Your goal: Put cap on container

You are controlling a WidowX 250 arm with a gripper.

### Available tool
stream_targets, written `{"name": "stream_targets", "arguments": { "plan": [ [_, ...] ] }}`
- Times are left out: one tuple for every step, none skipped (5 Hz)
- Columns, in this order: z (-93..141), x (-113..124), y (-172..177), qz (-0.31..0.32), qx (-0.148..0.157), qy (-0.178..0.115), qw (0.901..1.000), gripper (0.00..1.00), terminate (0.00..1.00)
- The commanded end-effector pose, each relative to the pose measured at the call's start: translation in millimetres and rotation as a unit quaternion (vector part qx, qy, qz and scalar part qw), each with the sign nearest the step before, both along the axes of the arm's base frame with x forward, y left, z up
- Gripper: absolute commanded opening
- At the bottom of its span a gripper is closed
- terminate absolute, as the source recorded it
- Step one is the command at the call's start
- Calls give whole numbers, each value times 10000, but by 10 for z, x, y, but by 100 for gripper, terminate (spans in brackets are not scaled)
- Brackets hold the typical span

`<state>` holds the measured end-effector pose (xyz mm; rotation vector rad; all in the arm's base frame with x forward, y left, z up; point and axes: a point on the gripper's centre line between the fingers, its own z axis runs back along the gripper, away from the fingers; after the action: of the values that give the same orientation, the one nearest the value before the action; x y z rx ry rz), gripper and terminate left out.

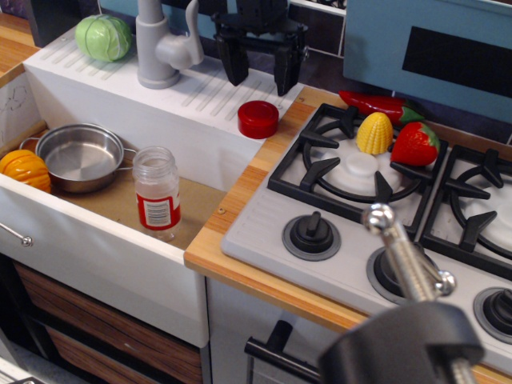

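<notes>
The red cap (258, 119) lies flat on the white sink ledge, near its right corner beside the wooden counter. The clear jar (157, 192) with a red-and-white label stands upright and uncapped in the sink basin, right of the steel pot. My black gripper (261, 80) hangs open just above and behind the cap, its two fingers spread wider than the cap and not touching it.
A steel pot (81, 156) and an orange pumpkin toy (24, 170) sit in the sink. A grey faucet (162, 44) and a green cabbage (103, 37) stand on the ledge. Corn (374, 133), a strawberry (414, 144) and a chili (376, 103) lie on the stove.
</notes>
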<state>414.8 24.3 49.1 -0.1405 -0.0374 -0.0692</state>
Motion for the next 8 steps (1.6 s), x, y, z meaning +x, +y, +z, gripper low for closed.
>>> {"name": "stream_targets", "arguments": {
  "plan": [
    [-41, 8, 26, -249, 357, -525, 9977, 100, 0],
    [-150, 23, 43, -247, 439, -654, 9966, 100, 0],
    [-206, 45, 25, -206, 483, -750, 9958, 100, 0],
    [-216, 63, -19, -112, 546, -782, 9954, 100, 0],
    [-261, 80, -90, 32, 640, -860, 9942, 100, 0],
    [-338, 68, -94, 103, 718, -1031, 9920, 100, 0],
    [-417, 87, -130, 286, 866, -1159, 9891, 0, 0],
    [-74, 88, 21, 159, 803, -869, 9929, 0, 0]
  ]
}}
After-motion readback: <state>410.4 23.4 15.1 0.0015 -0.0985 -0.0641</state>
